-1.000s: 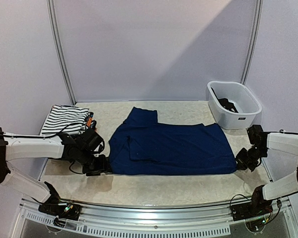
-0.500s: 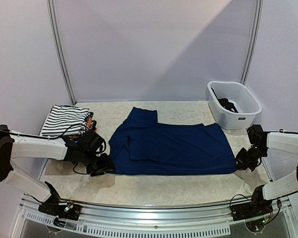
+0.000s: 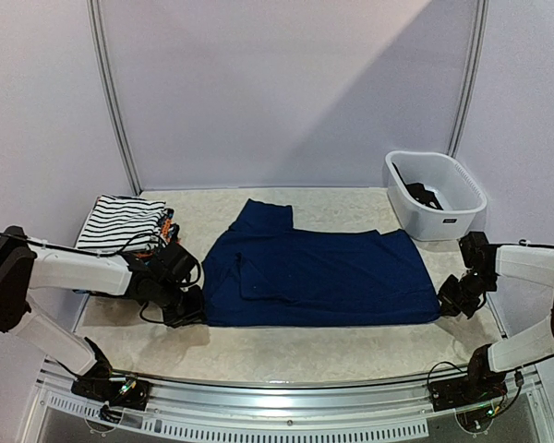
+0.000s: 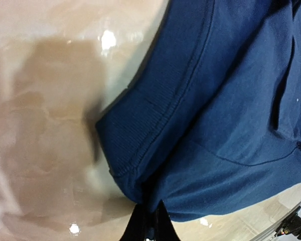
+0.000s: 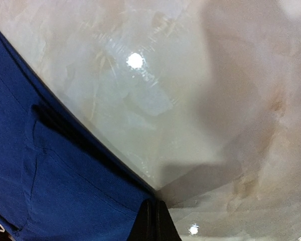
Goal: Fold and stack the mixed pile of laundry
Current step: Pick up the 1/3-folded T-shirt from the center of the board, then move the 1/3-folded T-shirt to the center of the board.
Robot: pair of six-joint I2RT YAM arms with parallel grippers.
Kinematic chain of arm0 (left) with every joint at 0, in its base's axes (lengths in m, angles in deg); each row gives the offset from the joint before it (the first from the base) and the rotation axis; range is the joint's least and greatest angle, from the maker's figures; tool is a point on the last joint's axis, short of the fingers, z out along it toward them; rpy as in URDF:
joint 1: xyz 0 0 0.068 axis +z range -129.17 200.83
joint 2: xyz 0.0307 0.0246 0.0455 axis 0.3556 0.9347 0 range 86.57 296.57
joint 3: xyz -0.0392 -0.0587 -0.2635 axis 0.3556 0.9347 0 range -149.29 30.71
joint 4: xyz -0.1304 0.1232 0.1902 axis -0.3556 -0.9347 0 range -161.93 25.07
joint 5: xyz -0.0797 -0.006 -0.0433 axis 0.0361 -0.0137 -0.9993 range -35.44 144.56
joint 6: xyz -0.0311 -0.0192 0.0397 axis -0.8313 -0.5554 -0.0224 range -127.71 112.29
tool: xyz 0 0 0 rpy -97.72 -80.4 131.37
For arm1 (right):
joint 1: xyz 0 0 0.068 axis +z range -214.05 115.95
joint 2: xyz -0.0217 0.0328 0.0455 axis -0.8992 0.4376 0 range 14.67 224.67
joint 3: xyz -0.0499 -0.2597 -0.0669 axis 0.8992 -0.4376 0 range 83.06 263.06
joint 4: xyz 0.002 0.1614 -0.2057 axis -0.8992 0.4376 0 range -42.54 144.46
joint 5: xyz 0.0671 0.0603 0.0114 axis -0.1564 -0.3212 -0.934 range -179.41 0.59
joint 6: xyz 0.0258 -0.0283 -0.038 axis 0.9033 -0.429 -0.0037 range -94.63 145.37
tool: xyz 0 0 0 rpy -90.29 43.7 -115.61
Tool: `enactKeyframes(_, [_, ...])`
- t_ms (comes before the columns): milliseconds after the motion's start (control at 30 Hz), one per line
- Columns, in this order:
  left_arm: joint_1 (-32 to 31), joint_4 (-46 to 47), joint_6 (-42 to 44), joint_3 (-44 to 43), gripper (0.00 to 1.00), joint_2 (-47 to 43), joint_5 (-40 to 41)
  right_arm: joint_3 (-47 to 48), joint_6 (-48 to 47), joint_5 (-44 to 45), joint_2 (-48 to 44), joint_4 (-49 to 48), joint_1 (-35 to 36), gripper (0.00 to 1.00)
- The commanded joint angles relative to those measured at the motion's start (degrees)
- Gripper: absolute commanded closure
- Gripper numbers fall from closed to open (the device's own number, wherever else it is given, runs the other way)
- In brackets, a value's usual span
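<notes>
A navy blue garment [image 3: 319, 272] lies spread flat across the middle of the table. My left gripper [image 3: 192, 309] is shut on its near left corner [image 4: 140, 193], the cloth pinched between the black fingers [image 4: 135, 226]. On the other side my right gripper [image 3: 446, 305] is shut on the near right corner [image 5: 140, 198] of the same navy garment [image 5: 50, 191]. A folded black-and-white striped piece [image 3: 120, 223] rests at the back left, on top of a print cloth with orange bits [image 3: 168, 224].
A white plastic tub [image 3: 434, 194] with a dark item [image 3: 423, 194] inside stands at the back right. The beige marbled tabletop [image 3: 305, 351] runs to a metal rail at the near edge. Curved frame poles rise at the back.
My left gripper slid right to the garment's near left corner and closed on it. The right arm and the garment have stayed put.
</notes>
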Motion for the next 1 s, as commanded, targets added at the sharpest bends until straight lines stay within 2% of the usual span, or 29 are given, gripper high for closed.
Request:
enactKeyframes(0, [0.03,-4.49,1.12,-4.45,1.00,0.88,2.83,1.94,-0.78,-0.35,1.40,3.05,-0.05,1.00])
enactKeyframes(133, [0.17,-10.86,3.59,-11.84,1.00,-0.07,4.80,8.34,-0.36,-1.17,1.26,6.43,-0.09,1.00])
enactKeyframes(200, [0.49,-14.40,5.46,-18.63,1.00,0.21,5.65,14.49,-0.98,-0.62,1.24,9.42,-0.09,1.00])
enactKeyframes(300, [0.28,-22.57,7.92,-28.01,1.00,-1.25,10.67,25.92,-2.87,3.74,-0.80,15.69,-0.09,1.00])
enactKeyframes(400, [-1.21,-28.50,7.41,-29.84,1.00,-5.85,16.75,29.80,-2.69,8.45,-4.32,23.06,-0.09,1.00])
enactKeyframes(500, [-1.57,-29.32,6.51,-22.88,1.00,-4.79,12.80,18.95,-2.23,2.98,-5.21,22.70,-0.04,1.00])
enactKeyframes(667, [-3.38,-22.92,5.60,-12.63,1.00,-2.82,6.21,1.53,0.70,-0.21,-10.00,17.47,-0.08,1.00])
enactKeyframes(767, [-3.36,-21.86,6.27,-11.11,1.00,-1.68,4.47,-2.28,0.96,-0.96,-10.62,16.54,-0.08,1.00])
enactKeyframes(967, [-3.58,-25.04,9.84,-14.73,1.00,2.72,3.77,-4.29,0.70,-1.47,-9.85,15.36,-0.07,1.00])
